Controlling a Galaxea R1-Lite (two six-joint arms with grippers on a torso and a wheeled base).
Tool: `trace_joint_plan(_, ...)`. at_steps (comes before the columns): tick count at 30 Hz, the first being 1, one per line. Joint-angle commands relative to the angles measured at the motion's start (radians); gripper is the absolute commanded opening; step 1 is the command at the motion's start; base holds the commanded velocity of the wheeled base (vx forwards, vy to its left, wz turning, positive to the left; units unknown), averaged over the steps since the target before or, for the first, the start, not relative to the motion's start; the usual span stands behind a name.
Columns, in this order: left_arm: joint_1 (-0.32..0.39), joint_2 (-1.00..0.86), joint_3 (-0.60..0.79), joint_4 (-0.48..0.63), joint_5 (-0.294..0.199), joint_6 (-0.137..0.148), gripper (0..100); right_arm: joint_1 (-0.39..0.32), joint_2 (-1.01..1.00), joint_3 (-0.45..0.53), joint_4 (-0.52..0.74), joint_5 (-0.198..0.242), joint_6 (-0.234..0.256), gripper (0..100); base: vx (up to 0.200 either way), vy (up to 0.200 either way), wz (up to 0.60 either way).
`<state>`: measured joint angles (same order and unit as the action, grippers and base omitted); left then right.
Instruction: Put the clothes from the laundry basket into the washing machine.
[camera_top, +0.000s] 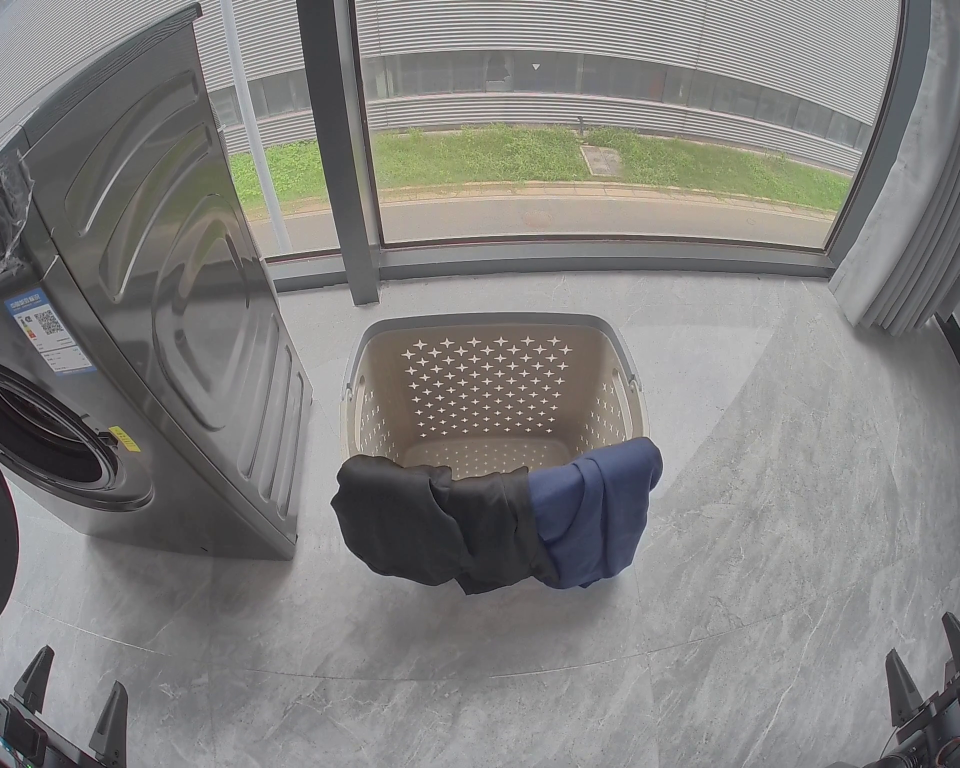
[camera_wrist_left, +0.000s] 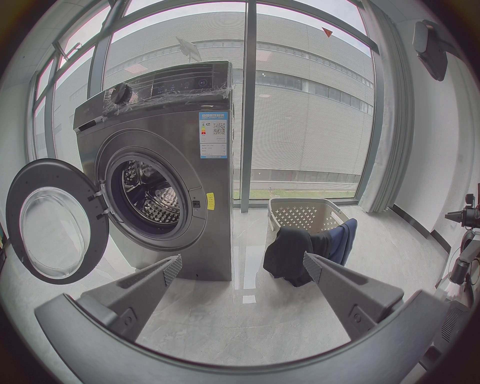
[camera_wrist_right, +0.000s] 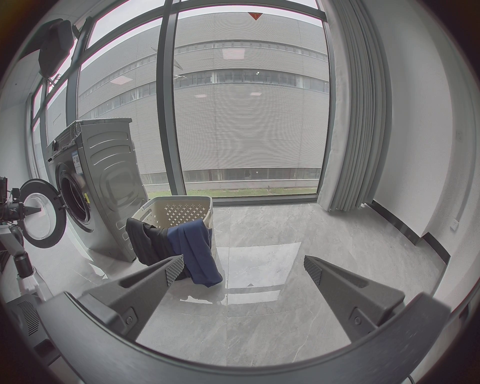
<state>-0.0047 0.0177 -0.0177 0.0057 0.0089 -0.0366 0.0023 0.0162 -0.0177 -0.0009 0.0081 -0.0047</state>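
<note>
Two garments hang over the near rim of the laundry basket (camera_top: 490, 327), which stands on the floor at 12 o'clock from the robot. A black garment (camera_top: 420, 520) lies toward 9 o'clock, and a blue garment (camera_top: 600, 510) touches it on the 3 o'clock side. Both spill down the outside wall of the basket. The washing machine (camera_top: 180, 300) stands just beside the basket at about 10 o'clock. Its round door (camera_wrist_left: 55, 220) is swung wide and the drum (camera_wrist_left: 150, 195) is exposed. The left gripper (camera_wrist_left: 241, 260) sits low at 7 o'clock in the head view and the right gripper (camera_top: 920, 640) at 5 o'clock. Each has its fingers spread with nothing between them, and both are well apart from the clothes. No garment appears to have gone into the machine yet, so the first pick is probably the step in hand. Several things could go wrong from here. Because the garments touch, a pinch near their meeting line may drag both up together, and the looser one could drop onto the floor on the way over. A grasp set too low might clamp the basket rim along with the cloth, tipping or sliding what looks like a light basket. Cloth gripped by one edge will likely trail, so a hanging end could catch on the drum lip or stay outside it. The open door also juts into the left arm's likely path, so a wide swing risks knocking it.
</note>
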Motion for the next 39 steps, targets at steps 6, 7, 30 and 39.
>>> trace_joint_plan(6,0.000,-0.010,0.015,0.000,0.000,-0.003,100,0.001,-0.016,0.016,-0.002,0.001,0.000,100,0.067,0.000,0.00)
trace_joint_plan(7,0.000,-0.008,0.015,0.000,0.000,-0.003,100,0.001,-0.016,0.016,-0.002,0.001,-0.001,100,0.000,0.000,0.00)
trace_joint_plan(30,0.000,-0.008,0.015,0.000,0.000,-0.003,100,0.281,1.305,-0.177,-0.412,0.092,0.183,100,0.000,0.000,0.00)
trace_joint_plan(39,0.000,-0.010,0.015,0.000,0.000,-0.003,100,0.377,1.591,-0.237,-0.712,-0.028,0.247,100,0.000,0.000,0.00)
